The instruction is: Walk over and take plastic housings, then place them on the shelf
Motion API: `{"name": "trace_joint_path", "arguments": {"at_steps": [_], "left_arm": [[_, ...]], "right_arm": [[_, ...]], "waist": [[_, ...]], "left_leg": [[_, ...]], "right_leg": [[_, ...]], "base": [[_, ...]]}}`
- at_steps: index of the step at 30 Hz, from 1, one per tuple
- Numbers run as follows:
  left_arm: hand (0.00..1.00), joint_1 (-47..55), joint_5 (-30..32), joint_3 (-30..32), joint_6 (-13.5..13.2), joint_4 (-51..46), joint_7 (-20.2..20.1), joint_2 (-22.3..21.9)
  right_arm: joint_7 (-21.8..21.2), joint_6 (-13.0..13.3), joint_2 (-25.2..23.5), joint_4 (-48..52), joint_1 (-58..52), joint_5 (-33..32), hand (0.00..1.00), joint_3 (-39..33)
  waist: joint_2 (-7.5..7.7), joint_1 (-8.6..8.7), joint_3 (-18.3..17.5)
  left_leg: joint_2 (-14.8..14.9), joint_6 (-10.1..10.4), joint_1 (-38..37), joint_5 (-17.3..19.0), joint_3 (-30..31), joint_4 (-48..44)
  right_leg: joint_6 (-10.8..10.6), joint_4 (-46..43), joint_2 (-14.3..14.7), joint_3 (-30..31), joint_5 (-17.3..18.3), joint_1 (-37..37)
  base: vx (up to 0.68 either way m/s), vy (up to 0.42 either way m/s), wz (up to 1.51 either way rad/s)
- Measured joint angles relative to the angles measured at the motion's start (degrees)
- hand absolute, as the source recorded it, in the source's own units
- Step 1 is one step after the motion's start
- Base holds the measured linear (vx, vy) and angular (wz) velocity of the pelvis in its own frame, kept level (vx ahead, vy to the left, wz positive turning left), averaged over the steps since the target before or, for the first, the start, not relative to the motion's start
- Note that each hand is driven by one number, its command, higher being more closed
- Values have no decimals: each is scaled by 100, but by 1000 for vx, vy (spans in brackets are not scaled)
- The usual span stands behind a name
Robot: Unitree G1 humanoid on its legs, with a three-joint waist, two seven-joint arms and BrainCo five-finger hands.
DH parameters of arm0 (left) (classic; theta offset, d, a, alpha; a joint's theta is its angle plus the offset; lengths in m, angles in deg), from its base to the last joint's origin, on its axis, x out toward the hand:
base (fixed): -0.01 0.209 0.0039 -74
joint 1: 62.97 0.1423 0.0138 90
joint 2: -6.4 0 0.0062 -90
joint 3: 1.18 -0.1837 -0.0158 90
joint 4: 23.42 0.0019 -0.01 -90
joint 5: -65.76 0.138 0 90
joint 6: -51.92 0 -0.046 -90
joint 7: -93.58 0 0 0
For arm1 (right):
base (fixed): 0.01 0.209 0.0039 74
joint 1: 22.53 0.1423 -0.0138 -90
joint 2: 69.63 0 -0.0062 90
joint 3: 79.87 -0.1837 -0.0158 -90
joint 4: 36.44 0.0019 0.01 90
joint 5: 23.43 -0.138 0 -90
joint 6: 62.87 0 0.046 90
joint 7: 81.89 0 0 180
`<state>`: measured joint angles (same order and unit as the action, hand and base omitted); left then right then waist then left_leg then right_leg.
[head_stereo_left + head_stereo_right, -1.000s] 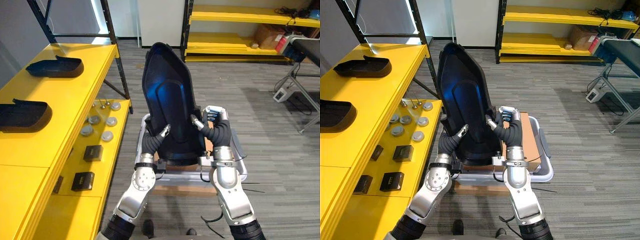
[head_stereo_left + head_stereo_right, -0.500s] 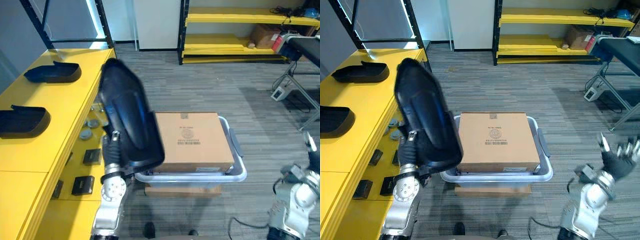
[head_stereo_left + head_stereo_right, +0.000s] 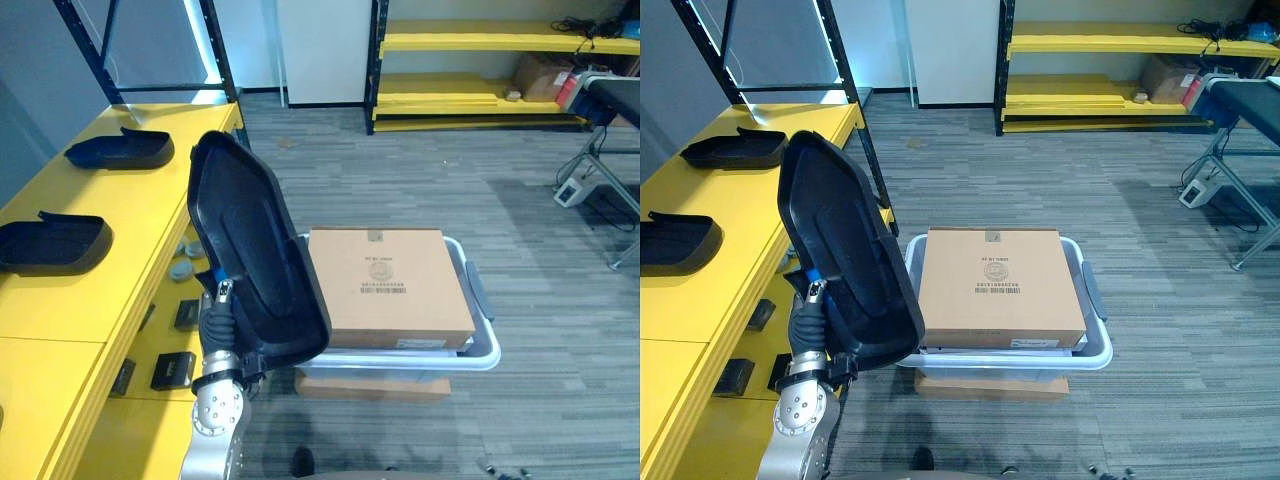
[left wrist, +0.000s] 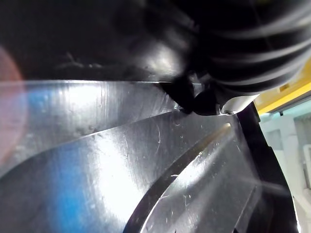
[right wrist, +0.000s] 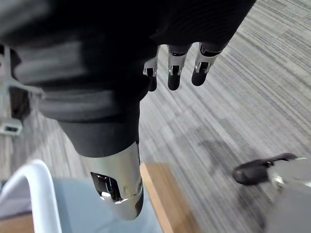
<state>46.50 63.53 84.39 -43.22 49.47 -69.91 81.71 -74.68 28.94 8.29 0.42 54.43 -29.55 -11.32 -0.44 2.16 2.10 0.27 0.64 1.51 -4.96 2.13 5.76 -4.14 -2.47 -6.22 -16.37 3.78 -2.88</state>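
Now that your right hand (image 5: 173, 70) has let go, fingers slack, your left hand (image 3: 217, 314) alone grips the plastic housing (image 3: 255, 250), swung left toward the shelf (image 3: 125, 215).

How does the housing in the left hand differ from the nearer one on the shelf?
The held housing stands nearly upright in the air, while the shelf housing lies flat on the yellow shelf. The left hand grips the held housing, but nothing touches the shelf housing. Both are dark plastic shells.
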Motion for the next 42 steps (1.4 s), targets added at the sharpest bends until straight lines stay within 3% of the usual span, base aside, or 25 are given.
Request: {"name": "trace_joint_path", "arguments": {"at_steps": [4, 5, 7, 8, 10, 12, 13, 17, 19, 21, 22, 24, 25, 26, 28, 29, 30, 31, 32, 35, 38, 42], "left_arm": [[100, 73, -53, -65, -33, -102, -41, -18], [100, 73, -111, -89, -33, -159, -40, -35], [100, 51, -175, -175, -35, -275, -36, -84], [100, 16, -175, -227, -45, -314, -36, -134], [100, -62, -174, -319, -46, -308, -38, -168], [100, -182, -180, -559, -53, -296, -44, -105], [100, -245, -187, -618, -58, -296, -53, -93], [100, -707, -340, -849, -221, 9, -264, -11], [100, -861, -371, -926, -218, 216, -276, -26], [100, -954, -368, -1059, -194, 282, -276, -9], [100, -1000, -365, -1086, -201, 292, -264, 29], [100, -1048, -356, -1020, -200, 460, -165, 35], [100, -1049, -356, -1001, -199, 584, -130, 35], [100, -1046, -356, -997, -199, 616, -129, 35], [100, -1128, -308, -1001, -201, 631, -127, 7], [100, -1151, -259, -1006, -202, 638, -123, 11], [100, -1177, -159, -1002, -223, 628, -119, 48], [100, -1188, -147, -979, -246, 616, -116, 109], [100, -1088, -130, -906, -254, 677, -100, 30], [100, -804, -93, -641, -266, 588, 1, -55], [100, -664, -106, -594, -265, 588, -7, -76], [100, -499, -122, -454, -261, 582, -21, -244]], "right_arm": [[1, 25, -139, 61, 38, 53, 0, 519], [8, 30, -177, 74, 52, 56, 0, 633], [26, 28, -197, 66, 136, 70, 0, 694], [32, 29, -178, 76, 170, 103, 0, 703], [21, 27, -170, 148, 274, 155, 0, 875], [23, 23, -163, 222, 368, 225, 0, 1045], [22, 23, -163, 240, 419, 226, 0, 1076], [29, 5, -299, 239, 949, 283, 0, 1153], [31, -24, -347, 231, 1120, 407, 0, 1179], [33, -70, -343, 234, 1158, 459, 0, 1184], [35, -84, -360, 214, 1164, 464, 0, 1202], [39, -105, -346, 218, 1226, 462, 0, 1244], [49, -103, -337, 222, 1199, 460, 0, 1262], [61, -99, -328, 227, 1167, 457, 0, 1289], [63, -71, -281, 296, 1090, 447, 0, 1308], [69, -66, -264, 295, 1079, 445, 0, 1300], [123, -58, -243, 291, 961, 444, 0, 1299], [152, -52, -258, 284, 899, 442, 0, 1301], [157, -70, -212, 213, 874, 439, 0, 1289], [152, -46, -178, 283, 845, 426, 0, 1284], [150, -46, -244, 307, 685, 422, 0, 1146], [145, -51, -314, 519, 366, 419, 0, 1051]], "waist": [[93, -63, 152], [81, -106, 182], [119, -181, 235], [116, -198, 273], [88, -159, 304], [87, -135, 291], [82, -145, 292], [191, -269, 298], [197, -273, 300], [171, -198, 290], [165, -120, 290], [144, -89, 303], [122, -30, 317], [101, 10, 329], [91, 71, 335], [113, 76, 329], [258, 86, 327], [403, 73, 351], [298, -23, 374], [142, -213, 314], [201, -304, 318], [226, -301, 301]], "left_leg": [[-136, 8, 320, -8, 597, -245], [-112, -73, 476, 48, 380, -291], [22, -353, 746, 241, -447, -374], [198, -530, 923, 364, -1267, -557], [688, -597, 965, 406, -3091, -1011], [891, -629, 811, 396, -4439, -1247], [874, -613, 798, 382, -4518, -1240], [411, -640, 894, 657, -3973, -1445], [283, -667, 904, 966, -3658, -1737], [166, -725, 820, 1138, -3236, -1801], [133, -720, 788, 1177, -2899, -1760], [100, -686, 551, 1138, -2556, -1580], [66, -673, 322, 1130, -2262, -1506], [54, -668, 231, 1127, -2116, -1486], [-4, -637, 160, 1111, -1470, -1577], [-66, -575, 150, 1092, -1317, -1583], [-258, -465, 84, 1111, -1095, -1578], [-393, -419, 31, 1131, -999, -1576], [-316, -319, -35, 1130, -852, -1526], [-37, -129, -40, 1117, -857, -1414], [122, -14, -113, 1094, -870, -1367], [141, 9, -150, 1079, -925, -1367]], "right_leg": [[-13, -430, -131, -692, 268, 32], [-12, -525, -225, -1054, 330, 32], [-38, -538, -354, -1656, 361, 4], [-44, -538, -424, -2041, 364, -41], [-154, -623, -484, -2734, 458, -285], [-237, -732, -658, -3309, 511, -551], [-242, -761, -708, -3417, 514, -591], [-261, -846, -1028, -3841, 501, -920], [-215, -1754, -1460, -3841, 477, -965], [223, -2964, -1858, -3300, 280, -692], [243, -3568, -1715, -2400, 675, -236], [289, -3728, -1196, -1393, 1293, 332], [367, -3575, -829, -860, 1531, 580], [360, -3475, -663, -604, 1613, 713], [306, -3071, -173, 388, 1648, 1344], [220, -2852, -150, 557, 1542, 1442], [106, -2214, -241, 749, 854, 1464], [103, -2028, -370, 828, 438, 1499], [113, -2087, -400, 662, 531, 1364], [253, -1540, -124, 425, 433, 1063], [343, -1268, 32, 287, 340, 831], [322, -1092, 42, 203, 273, 617]], "base": [[-12, -26, 91], [-4, 1, 152], [9, -1, 164], [49, 32, 157], [134, 71, 188], [204, 112, 171], [166, 135, 131], [151, 119, 81], [226, 191, 84], [271, 186, 102], [306, 125, 102], [313, 57, 112], [297, 33, 123], [273, -16, 129], [253, -81, 166], [213, -93, 201], [130, -69, 146], [256, -185, 150], [193, -160, 83], [125, -148, 26], [52, -93, 13], [0, -9, 10]]}}
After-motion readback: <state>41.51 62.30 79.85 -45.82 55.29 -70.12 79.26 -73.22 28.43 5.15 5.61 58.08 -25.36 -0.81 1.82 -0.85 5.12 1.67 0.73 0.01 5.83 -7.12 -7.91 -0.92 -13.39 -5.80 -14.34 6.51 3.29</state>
